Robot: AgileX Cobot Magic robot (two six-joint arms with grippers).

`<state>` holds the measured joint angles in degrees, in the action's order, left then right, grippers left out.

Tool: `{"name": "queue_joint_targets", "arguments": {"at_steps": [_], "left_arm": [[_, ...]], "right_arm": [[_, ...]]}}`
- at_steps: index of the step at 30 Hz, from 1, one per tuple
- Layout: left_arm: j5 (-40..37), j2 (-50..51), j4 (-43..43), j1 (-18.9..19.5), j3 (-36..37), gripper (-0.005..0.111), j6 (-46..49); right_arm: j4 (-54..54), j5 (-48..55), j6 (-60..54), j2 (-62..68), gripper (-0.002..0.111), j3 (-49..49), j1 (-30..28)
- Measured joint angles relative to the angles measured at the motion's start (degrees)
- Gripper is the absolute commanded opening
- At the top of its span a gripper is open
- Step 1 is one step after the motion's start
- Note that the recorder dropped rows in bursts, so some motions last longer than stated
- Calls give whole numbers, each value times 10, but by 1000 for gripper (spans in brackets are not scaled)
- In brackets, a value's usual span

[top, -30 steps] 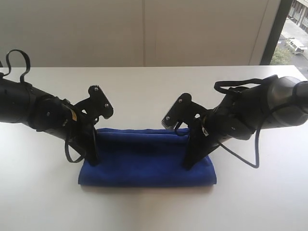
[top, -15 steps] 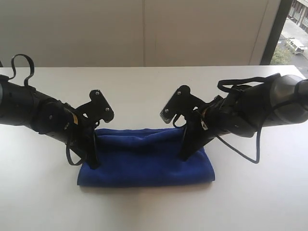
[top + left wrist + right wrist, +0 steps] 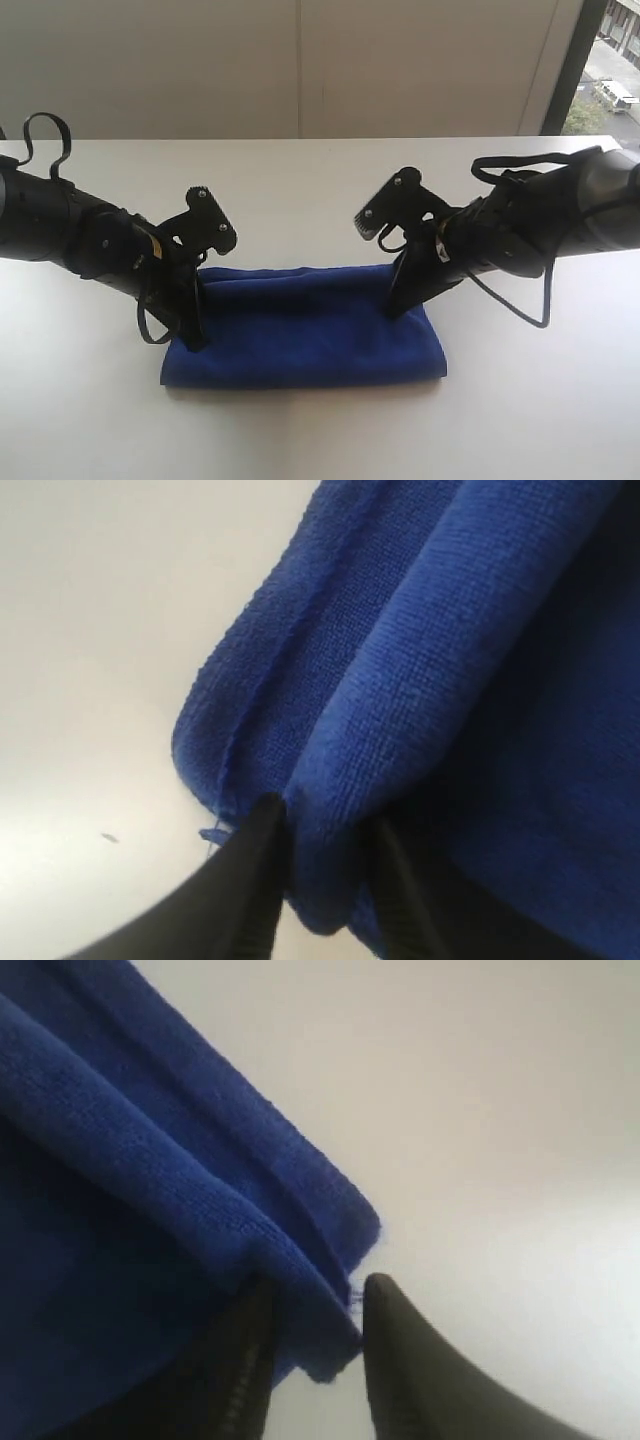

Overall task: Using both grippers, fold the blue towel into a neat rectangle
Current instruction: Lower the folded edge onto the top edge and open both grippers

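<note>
The blue towel [image 3: 310, 330] lies folded into a long band on the white table [image 3: 300, 180]. My left gripper [image 3: 195, 338] points down onto the towel's left end. In the left wrist view its fingers [image 3: 262, 865] stand apart, with a plump fold of the towel [image 3: 450, 630] loosely between them. My right gripper [image 3: 396, 310] points down at the towel's far right corner. Its jaws are open around that corner of the towel [image 3: 120, 1210], and bare table shows just below the cloth between the fingers [image 3: 395, 1330].
The white table spreads wide around the towel. A pale wall [image 3: 300, 60] runs behind it, with a dark window frame [image 3: 570, 70] at the far right. Black cables [image 3: 510, 300] loop off both arms.
Both grippers have opened. The right one has shifted to the right and a little up off the towel, whose back edge has settled flat. The left arm has barely moved.
</note>
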<state>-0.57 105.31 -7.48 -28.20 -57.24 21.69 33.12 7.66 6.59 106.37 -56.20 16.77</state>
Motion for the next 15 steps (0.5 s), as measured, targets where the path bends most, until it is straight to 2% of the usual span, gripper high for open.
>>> {"name": "queue_joint_targets", "arguments": {"at_steps": [2, 6, 10, 15], "left_arm": [[6, 0, 0, 0, 0, 58, 0], [10, 0, 0, 0, 0, 58, 0], [14, 0, 0, 4, 0, 58, 0], [19, 0, 0, 27, 0, 58, 0]], "right_arm": [[0, 0, 16, 0, 30, 0, -6], [0, 2, 35, 0, 30, 0, -16], [0, 2, 38, 0, 36, 0, -19], [0, 8, 38, 0, 38, -1, -21]]}}
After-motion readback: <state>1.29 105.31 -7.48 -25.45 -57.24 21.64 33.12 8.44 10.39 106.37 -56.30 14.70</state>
